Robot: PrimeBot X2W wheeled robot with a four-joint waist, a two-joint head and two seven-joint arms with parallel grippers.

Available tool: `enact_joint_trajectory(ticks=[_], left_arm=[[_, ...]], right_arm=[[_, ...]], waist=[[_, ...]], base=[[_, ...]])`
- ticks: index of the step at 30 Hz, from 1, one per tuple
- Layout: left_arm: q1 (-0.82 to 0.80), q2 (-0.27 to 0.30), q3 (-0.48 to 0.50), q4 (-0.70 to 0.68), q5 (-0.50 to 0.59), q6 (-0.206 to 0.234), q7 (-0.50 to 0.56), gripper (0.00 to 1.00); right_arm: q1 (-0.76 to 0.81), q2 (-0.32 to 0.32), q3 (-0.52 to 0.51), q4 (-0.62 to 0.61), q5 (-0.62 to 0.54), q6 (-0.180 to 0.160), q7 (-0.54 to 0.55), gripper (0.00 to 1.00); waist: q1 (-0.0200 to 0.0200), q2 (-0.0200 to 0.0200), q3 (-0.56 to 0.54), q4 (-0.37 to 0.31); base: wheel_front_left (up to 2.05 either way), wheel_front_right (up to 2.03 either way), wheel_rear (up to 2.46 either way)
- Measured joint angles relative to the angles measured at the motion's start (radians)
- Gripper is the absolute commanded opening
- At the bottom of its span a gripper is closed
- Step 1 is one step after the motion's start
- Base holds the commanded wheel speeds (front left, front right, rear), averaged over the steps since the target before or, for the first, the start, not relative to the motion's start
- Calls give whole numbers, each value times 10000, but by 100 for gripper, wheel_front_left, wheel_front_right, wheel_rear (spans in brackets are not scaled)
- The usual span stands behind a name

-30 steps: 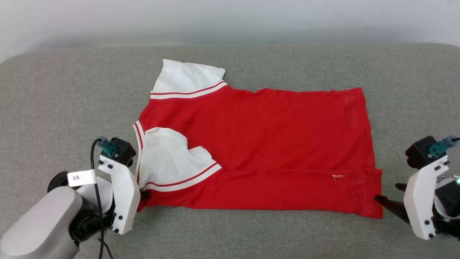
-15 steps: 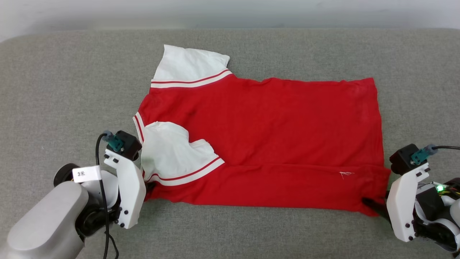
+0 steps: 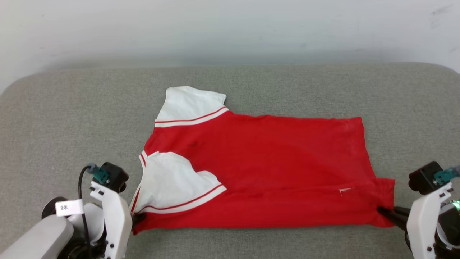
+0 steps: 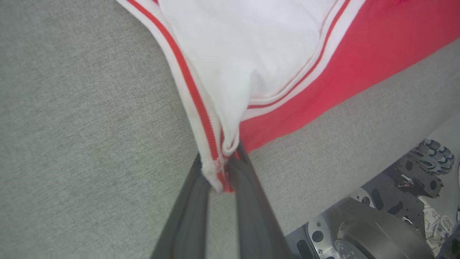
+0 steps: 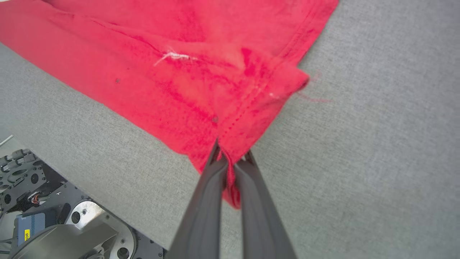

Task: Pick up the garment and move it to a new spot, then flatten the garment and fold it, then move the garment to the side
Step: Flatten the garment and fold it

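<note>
We've got the red jersey T-shirt with white striped sleeves [image 3: 258, 169] spread on the grey fabric bench [image 3: 64, 126], near edge folded. Our left tool [image 4: 220, 176] clamps its sleeve-end corner, and our right tool [image 5: 230, 162] clamps the hem corner. Folding step; next we'd let go of both corners.

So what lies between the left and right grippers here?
In the head view, the red-and-white T-shirt spans the whole stretch: the left gripper pinches its striped-trim corner, the right gripper its hem corner.
</note>
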Motion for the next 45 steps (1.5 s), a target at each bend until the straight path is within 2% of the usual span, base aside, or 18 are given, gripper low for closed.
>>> enact_joint_trajectory(ticks=[7,11,17,18,19,20,28,33,36,40,45], left_arm=[[980,337,44,-861,-330,533,-31,0],[1339,297,-90,-784,-347,671,-42,0],[1520,-23,-267,-132,-445,633,-144,0],[1519,-92,-244,-50,-431,635,-276,0],[1520,-159,-213,27,-418,642,-418,53],[1518,-213,-150,107,-364,675,-662,100],[1468,385,581,-443,-224,1024,-1475,100],[756,558,1206,-731,426,1415,-2456,100],[129,460,1417,-637,853,1547,-2976,100],[-894,82,1569,-244,1045,1482,-3225,100],[-2508,-290,1553,616,932,953,-2573,100]], right_arm=[[1235,-190,-905,-648,19,2,439,0],[1588,88,-1179,-412,-44,2,734,0],[1682,639,-1003,393,-355,4,767,0],[1682,721,-1016,489,-387,4,648,13],[1680,788,-1035,539,-395,4,512,53],[1678,869,-1151,566,-560,4,109,100],[1788,1559,-2489,81,-1551,0,-2011,100],[1786,2763,-3797,-466,-2851,0,-3599,100],[1772,3576,-4454,-855,-3728,0,-4357,100],[1776,4477,-4842,-1453,-4592,0,-4876,100],[1775,5076,-4736,-2138,-5074,0,-5012,100]], waist=[[0,0,-44,-34],[0,0,116,-53],[0,0,250,-48],[0,0,255,-35],[0,0,247,-25],[0,0,188,-7],[0,0,-244,6],[0,0,-246,-91],[0,1,-133,-200],[0,0,154,-388],[0,0,824,-661]], base=[[0,0,0],[0,0,0],[0,0,0],[0,0,0],[0,0,0],[0,0,0],[0,0,0],[0,0,0],[0,0,0],[0,0,0],[0,0,0]])
